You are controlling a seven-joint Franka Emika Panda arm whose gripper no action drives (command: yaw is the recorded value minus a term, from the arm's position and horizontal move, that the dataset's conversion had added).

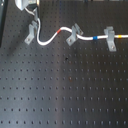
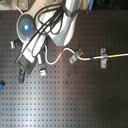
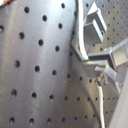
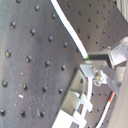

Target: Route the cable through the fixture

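Note:
The cable is a thin white cord with red, blue and yellow bands. It runs from the first exterior view's right through two grey clips to the fixture, a narrow forked clip at the upper left. My gripper hangs just behind the fixture, shut on the cable's end part. In the second exterior view the gripper is right above the fixture. The first wrist view shows the cable passing beside the fixture's fork. I cannot tell if it sits in the fork.
A narrow middle clip and a broader T-shaped clip hold the cable further along. All stand on a black perforated board. In the second exterior view the arm's body and black hoses cover the upper left.

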